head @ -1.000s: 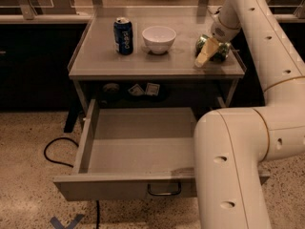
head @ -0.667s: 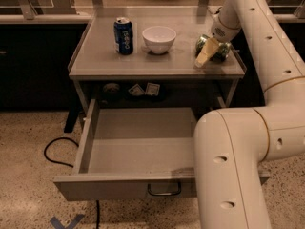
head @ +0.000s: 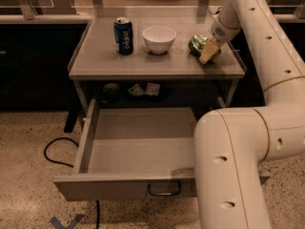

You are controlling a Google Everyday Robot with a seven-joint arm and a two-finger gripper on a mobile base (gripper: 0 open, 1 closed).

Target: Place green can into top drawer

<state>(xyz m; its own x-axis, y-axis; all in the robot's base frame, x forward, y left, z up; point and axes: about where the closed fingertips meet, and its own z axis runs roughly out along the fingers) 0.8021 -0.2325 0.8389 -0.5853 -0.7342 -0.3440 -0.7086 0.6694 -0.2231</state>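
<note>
presently noting gripper (head: 208, 52) low at right end of table (head: 95, 61), right at green can (head: 196, 44) resting just right of bowl (head: 159, 38); cannot tell jaws apart or clamped. top drawer (head: 138, 142) pulled open below; pepsi can (head: 123, 35) left of bowl.

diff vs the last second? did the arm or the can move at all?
The green can visibly moved a little to the left. The gripper stays at the green can on the right side of the table. The top drawer stays pulled open; the blue Pepsi can and white bowl are where they were.
</note>
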